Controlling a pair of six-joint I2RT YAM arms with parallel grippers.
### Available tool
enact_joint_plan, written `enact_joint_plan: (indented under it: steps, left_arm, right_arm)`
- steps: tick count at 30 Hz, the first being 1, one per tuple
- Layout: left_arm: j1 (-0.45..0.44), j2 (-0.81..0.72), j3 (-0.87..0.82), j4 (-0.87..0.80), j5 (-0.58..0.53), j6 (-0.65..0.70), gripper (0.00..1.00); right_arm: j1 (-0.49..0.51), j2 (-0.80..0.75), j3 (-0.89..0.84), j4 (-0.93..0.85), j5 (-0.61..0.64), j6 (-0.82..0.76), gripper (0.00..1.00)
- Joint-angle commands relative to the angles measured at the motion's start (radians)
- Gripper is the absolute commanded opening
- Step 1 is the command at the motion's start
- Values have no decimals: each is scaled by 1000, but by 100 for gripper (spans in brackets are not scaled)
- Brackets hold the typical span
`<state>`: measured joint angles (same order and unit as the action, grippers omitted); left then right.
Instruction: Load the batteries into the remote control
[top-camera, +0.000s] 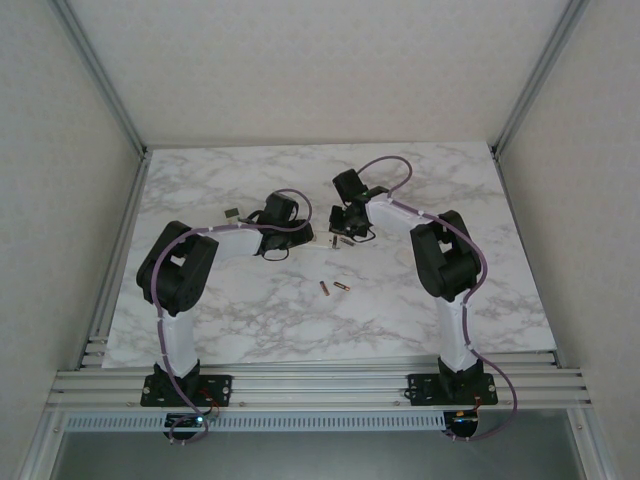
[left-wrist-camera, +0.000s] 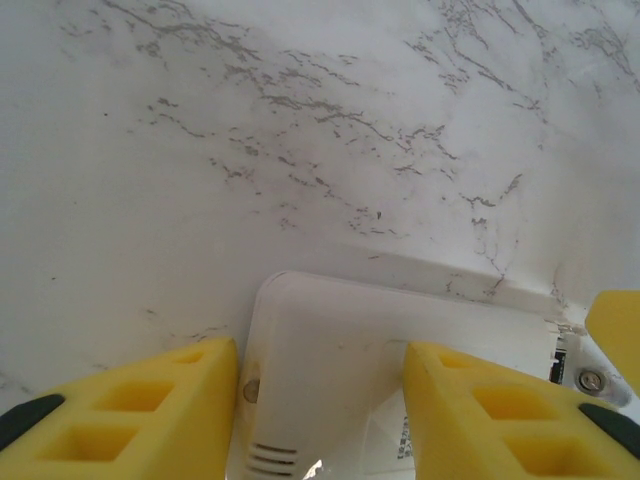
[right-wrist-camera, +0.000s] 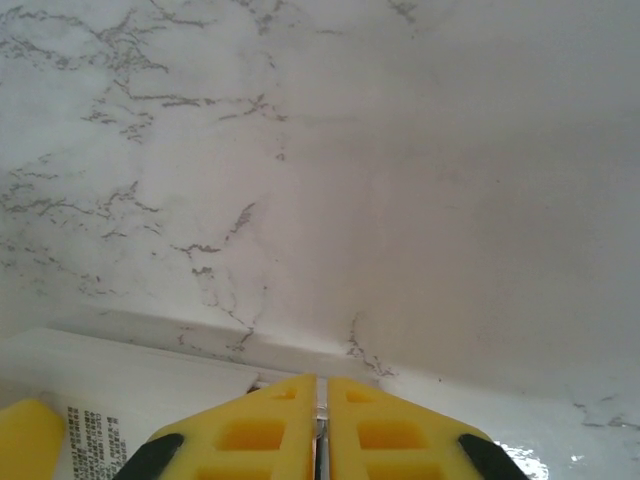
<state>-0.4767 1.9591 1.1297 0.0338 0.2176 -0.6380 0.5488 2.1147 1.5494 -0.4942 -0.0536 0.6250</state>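
Close in, left fingers (left-wrist-camera: 150, 410): yellow, set apart and pinching the end of the white remote control (left-wrist-camera: 450, 320); their bases are cut off by the frame.
Left gripper (left-wrist-camera: 318, 350): one pad lies against the remote's rounded edge, and the other covers part of its face.
Right fingers (right-wrist-camera: 260, 430): pressed together, with only a thin grey sliver in the seam; what it is cannot be told.
Right gripper (right-wrist-camera: 320, 385): hangs over the battery compartment at the remote's other end.
Remote label (right-wrist-camera: 95, 425): fine print, too blurred to read and cut by the frame.
Hidden: from above, both grippers and their purple cables (top-camera: 385, 165) cover most of the remote.
Left battery (top-camera: 324, 288) and right battery (top-camera: 342, 286): loose on the table just nearer than the grippers, close together, touched by neither.
Small dark piece (top-camera: 231, 213): beside the left arm, too small to identify.
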Motion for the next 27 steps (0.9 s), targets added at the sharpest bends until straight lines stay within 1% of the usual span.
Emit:
enact_joint_plan:
  steps: [1,5,8,11,14,15,16,17,19,22,24,27]
  left_arm:
    - [-17,-16,-23,8,39,-25,45]
    - [-19,-19,-30,15,43,-29,45]
    - [-19,-23,-33,13,42,-25,45]
    - [-20,-30,-38,10,43,-17,45]
    - [-19,-44,-41,8,40,-6,45]
    - [-19,-46,-39,7,38,-2,45]
    - [-19,-49,-36,7,37,1,45]
    - [-18,-50,-34,6,37,4,45]
    - [-19,-51,-29,4,34,9,45]
    - [-19,-46,-17,0,36,17,45]
    - [-18,-45,-12,-5,40,22,45]
    - [-15,-51,-14,-20,23,30,44]
  right_arm:
    - [11,-45,-41,-6,15,50,11]
    - [14,-51,-49,2,-1,54,14]
    - [14,-89,-47,9,19,-38,17]
    - [13,-146,-50,-26,89,-225,25]
    - [13,-191,-71,-65,108,-520,34]
    - [10,-193,-69,-98,115,-633,41]
    - [5,-186,-56,-135,127,-698,47]
    - [-4,-170,-32,-171,138,-763,51]
    - [-28,-116,52,-281,113,-870,53]
    - [-34,-24,157,-394,101,-1038,55]
    - [-35,38,230,-440,113,-1107,55]
    - [-35,109,318,-454,166,-1161,54]
